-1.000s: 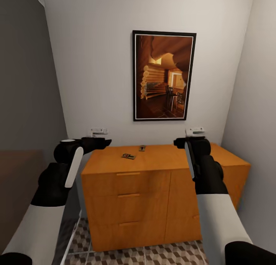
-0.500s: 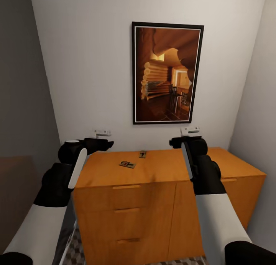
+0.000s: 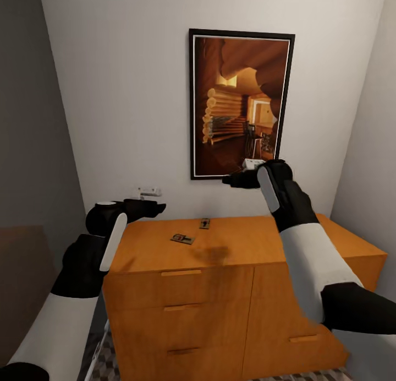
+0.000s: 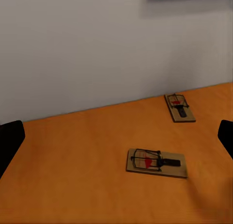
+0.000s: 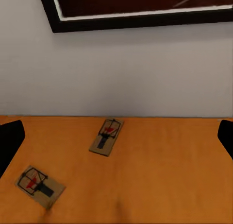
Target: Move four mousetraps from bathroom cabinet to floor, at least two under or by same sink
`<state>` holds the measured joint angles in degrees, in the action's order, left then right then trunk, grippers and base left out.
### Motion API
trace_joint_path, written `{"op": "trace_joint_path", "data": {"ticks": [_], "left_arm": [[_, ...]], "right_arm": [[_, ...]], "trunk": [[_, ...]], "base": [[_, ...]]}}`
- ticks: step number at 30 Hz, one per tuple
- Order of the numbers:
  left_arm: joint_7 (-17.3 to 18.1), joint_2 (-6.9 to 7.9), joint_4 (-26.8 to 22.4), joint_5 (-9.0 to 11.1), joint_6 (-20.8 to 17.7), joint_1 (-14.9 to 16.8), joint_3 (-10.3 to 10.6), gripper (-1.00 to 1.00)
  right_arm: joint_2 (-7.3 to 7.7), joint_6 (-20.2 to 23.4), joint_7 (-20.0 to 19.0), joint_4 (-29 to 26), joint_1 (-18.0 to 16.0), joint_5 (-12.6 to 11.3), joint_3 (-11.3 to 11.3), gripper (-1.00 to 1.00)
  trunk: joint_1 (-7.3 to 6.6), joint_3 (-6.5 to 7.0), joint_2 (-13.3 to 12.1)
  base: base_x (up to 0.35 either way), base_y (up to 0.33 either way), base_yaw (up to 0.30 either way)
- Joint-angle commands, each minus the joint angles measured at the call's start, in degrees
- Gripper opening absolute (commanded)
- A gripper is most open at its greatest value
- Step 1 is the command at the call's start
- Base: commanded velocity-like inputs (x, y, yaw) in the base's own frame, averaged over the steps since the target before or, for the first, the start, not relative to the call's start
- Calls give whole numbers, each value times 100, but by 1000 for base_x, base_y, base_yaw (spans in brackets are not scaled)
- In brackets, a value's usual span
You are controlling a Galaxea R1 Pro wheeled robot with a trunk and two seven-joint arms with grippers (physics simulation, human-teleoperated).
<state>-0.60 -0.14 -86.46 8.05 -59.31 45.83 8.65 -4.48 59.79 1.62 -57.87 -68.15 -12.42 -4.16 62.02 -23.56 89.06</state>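
Observation:
Two mousetraps lie on top of the orange-brown cabinet [image 3: 242, 248]: one [image 3: 182, 238] toward the front, the other [image 3: 204, 223] close to the wall. The left wrist view has them as the near mousetrap [image 4: 157, 162] and the far mousetrap [image 4: 180, 107]; in the right wrist view they are the near one and the far one. My left gripper [image 3: 155, 205] hovers open at the cabinet's left rear corner. Raised above the cabinet top, right of the traps, my right gripper [image 3: 231, 178] is open. Both are empty.
A framed picture [image 3: 240, 103] hangs on the white wall behind the cabinet. A dark grey wall [image 3: 27, 150] closes the left side and a pale wall [image 3: 374, 150] the right. Cube-patterned floor tiles [image 3: 107, 359] show at the cabinet's foot.
My right arm has risen and swung left over the cabinet top. The view has moved closer to the cabinet. The left arm and both traps are where they were.

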Motion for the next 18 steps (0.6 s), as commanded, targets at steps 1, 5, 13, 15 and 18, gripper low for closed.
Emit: {"op": "trace_joint_path", "data": {"ticks": [1, 5, 13, 15, 18], "left_arm": [[2, 1, 3, 24, -29, 5, -1, 100], [16, 3, 14, 27, -34, 5, 3, 100], [74, 5, 24, 36, -36, 5, 2, 100], [108, 5, 28, 37, -38, 5, 2, 100], [128, 5, 30, 38, -42, 5, 0, 100]], "right_arm": [[13, 21, 16, 84, -97, -180, -240, 100], [26, 21, 14, 115, -199, -507, -795, 100], [65, 21, 11, -164, -258, -1275, -1604, 100], [144, 21, 12, -347, -263, -1654, -1835, 100], [206, 21, 13, -532, -266, -1954, -2066, 100]], "trunk": [[0, -7, 4], [0, -7, 4], [0, -7, 4], [0, -7, 4], [0, -7, 4]], "base": [[0, 0, 0], [0, 0, 0], [0, 0, 0], [0, 0, 0], [0, 0, 0]]}}
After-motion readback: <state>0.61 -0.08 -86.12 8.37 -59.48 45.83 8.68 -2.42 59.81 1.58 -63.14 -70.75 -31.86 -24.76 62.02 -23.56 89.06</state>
